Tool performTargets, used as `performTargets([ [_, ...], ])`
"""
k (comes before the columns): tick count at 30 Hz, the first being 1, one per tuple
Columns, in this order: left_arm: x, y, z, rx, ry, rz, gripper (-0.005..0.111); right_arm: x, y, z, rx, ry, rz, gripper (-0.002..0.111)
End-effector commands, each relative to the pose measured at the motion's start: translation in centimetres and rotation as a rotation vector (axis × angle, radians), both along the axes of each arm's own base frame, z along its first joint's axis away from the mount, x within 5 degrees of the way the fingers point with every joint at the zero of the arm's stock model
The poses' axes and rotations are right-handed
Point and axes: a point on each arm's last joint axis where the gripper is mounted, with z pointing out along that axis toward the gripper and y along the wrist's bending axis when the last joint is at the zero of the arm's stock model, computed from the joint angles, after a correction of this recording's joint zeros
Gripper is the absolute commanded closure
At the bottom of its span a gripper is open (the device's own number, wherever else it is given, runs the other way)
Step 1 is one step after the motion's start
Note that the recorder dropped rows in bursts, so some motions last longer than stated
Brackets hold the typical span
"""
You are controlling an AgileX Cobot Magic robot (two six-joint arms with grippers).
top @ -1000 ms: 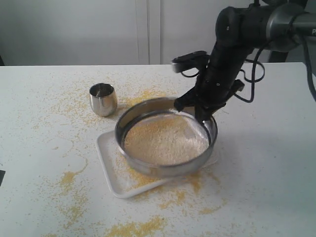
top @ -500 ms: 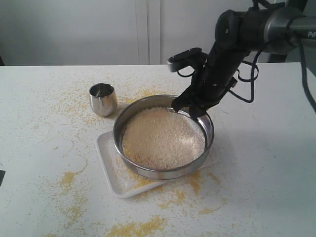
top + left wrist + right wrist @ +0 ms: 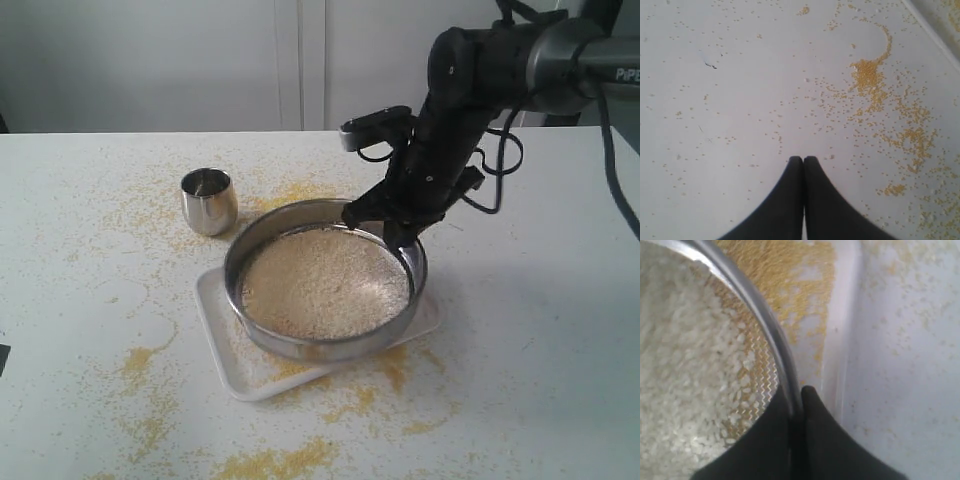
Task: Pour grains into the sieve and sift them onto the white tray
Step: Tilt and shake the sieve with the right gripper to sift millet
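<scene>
- Right gripper (image 3: 799, 392) is clamped on the wall of the sieve (image 3: 300, 343): one finger inside over the mesh, the other outside, the rim pinched between them
- The sieve spreads out from the inner finger; the grains (image 3: 325, 285), pale and coarse, cover the mesh from just beside that finger across to the opposite wall
- White tray (image 3: 222, 335) lies beneath the sieve and below the gripper; in the right wrist view we see fine yellow meal (image 3: 790, 270) on it, just outside the outer finger
- We cannot tell whether the sieve's bottom touches the tray or hangs just above it
- The sieve covers most of the tray; only one end and a narrow strip show
- In the exterior view the inner right fingertip is visible inside the sieve's wall
- Left gripper (image 3: 803, 160) is pressed closed, its fingers touching along their length; below it is the table (image 3: 730, 100) with scattered yellow granules (image 3: 867, 75)
- The left arm falls outside the exterior view
- Steel cup (image 3: 209, 200) stands upright on the table, well apart from the right gripper, past the sieve's other side
</scene>
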Motion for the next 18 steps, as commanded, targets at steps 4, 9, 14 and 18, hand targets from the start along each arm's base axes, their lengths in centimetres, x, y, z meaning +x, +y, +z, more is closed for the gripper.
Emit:
performTargets([
  [4, 0.0, 0.0, 0.3, -0.006, 0.001, 0.005, 0.107, -0.1, 1.1, 1.2, 0.114, -0.06, 0.176, 0.108],
  [9, 0.0, 0.0, 0.3, -0.006, 0.001, 0.005, 0.107, 0.4, 1.5, 1.2, 0.195, -0.081, 0.064, 0.108],
  [14, 0.0, 0.0, 0.3, -0.006, 0.001, 0.005, 0.107, 1.6, -0.8, 1.1, 0.125, -0.122, -0.27, 0.108],
  [18, 0.0, 0.0, 0.3, -0.006, 0.001, 0.005, 0.107, 0.0, 0.3, 0.1, -0.038, -0.086, 0.201, 0.108],
])
